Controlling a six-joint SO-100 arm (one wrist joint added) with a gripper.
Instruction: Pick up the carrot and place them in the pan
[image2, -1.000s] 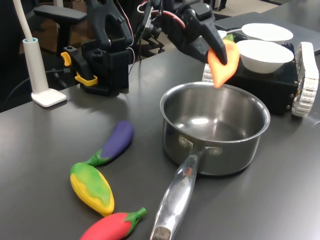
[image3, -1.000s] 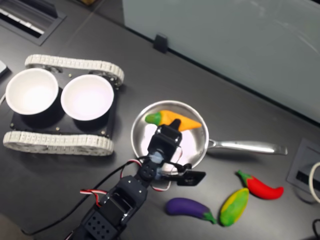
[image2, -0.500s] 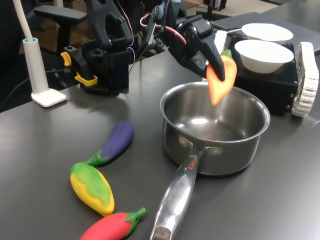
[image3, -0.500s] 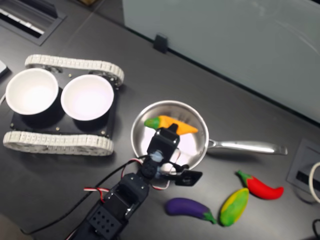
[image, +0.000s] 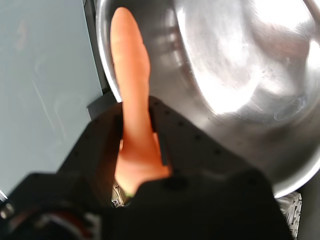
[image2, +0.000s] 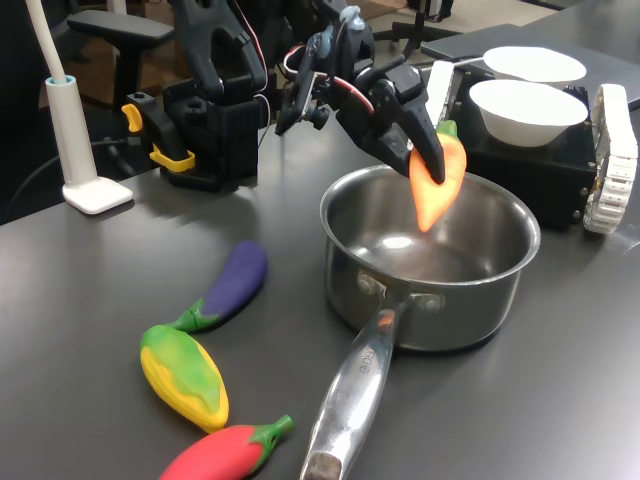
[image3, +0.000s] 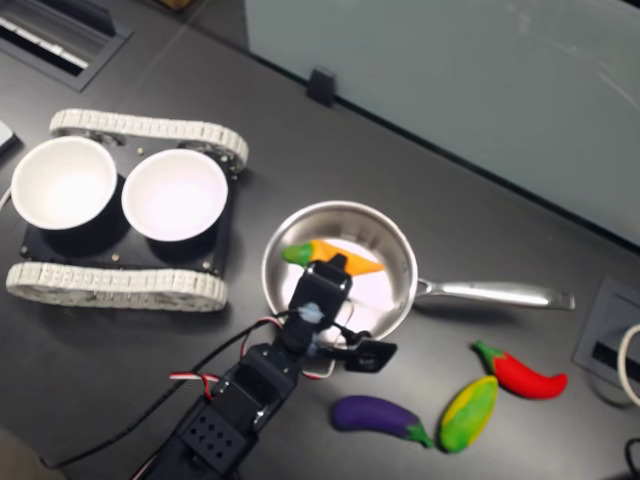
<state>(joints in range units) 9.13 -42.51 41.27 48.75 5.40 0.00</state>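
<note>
Gripper: the gripper (image2: 428, 152) is clamped on the carrot (image2: 436, 183), its black jaws pressing the thick end from both sides in the wrist view, above the pan's opening.
Carrot location: held in the air over the pan (image2: 497, 292), inside the ring of the rim as the second exterior view shows it (image3: 330, 256); no contact with the steel can be made out.
Carrot axis: in the first exterior view it hangs steeply, green cap up beside the jaws, narrow tip down toward the pan's floor. In the second exterior view its length runs across the pan, cap toward the second exterior view's left, tip toward the handle side.
Carrot look: smooth, matte orange, tapering to a rounded tip (image: 131, 85); small green cap.
Hidden: the gripper body covers the thick end and cap in the wrist view; the pan is cut off there, with part of its rim, wall and shiny floor showing.
Pan: round polished steel, long handle (image3: 490, 293) pointing to the second exterior view's right.
Table: dark grey (image2: 120, 280).
</note>
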